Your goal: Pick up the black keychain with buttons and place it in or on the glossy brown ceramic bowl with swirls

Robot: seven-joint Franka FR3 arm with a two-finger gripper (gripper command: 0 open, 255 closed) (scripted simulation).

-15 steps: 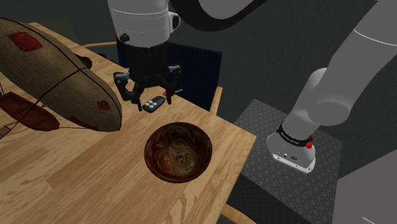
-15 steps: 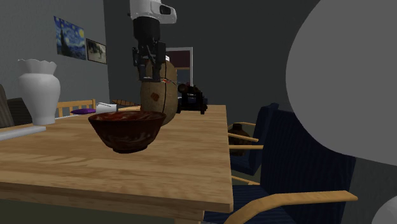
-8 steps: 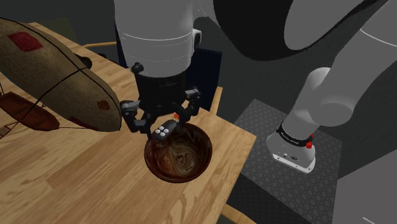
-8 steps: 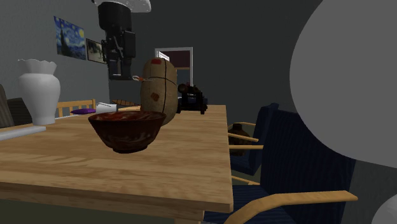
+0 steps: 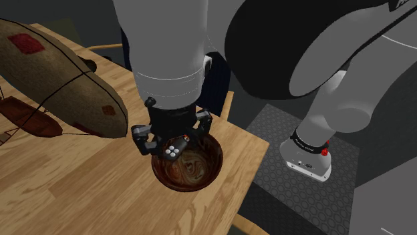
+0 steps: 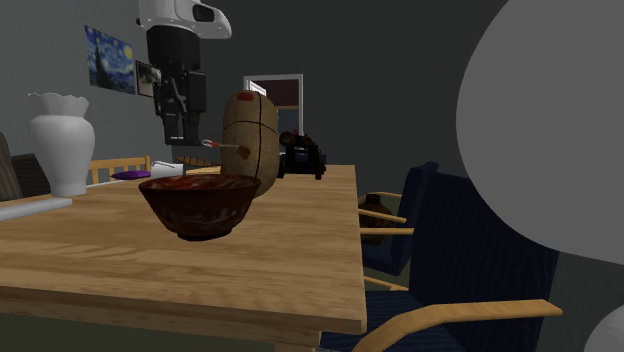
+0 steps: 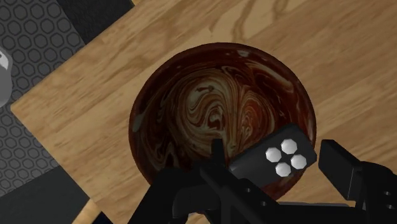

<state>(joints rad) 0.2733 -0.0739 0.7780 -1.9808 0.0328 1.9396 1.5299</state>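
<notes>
Clamps the black keychain [image 7: 254, 167] between the two fingers [image 7: 340, 168] of the tool [image 7: 278, 167], gripping its short ends so that the four white buttons [image 7: 287, 146] face up toward the wrist. Carries it in the air, clear of the desk [image 5: 67, 190], over the glossy brown bowl [image 7: 210, 108] with cream swirls. Appears to hover nearer the bowl's rim than its middle, on the side toward the big brown oval ball [image 5: 60, 73] in the shoulder view. Points straight down, probably so that a release drops the keychain inside the walls and not onto the wood. Hangs above the rim with a clear gap in the second exterior view, so likely calls for a short descent and a small shift toward the centre before opening. Risks a bounce off the hard curved wall if let go from this height. Finds the bowl near the desk's corner, close to the stand [image 5: 274, 127], within easy reach.
</notes>
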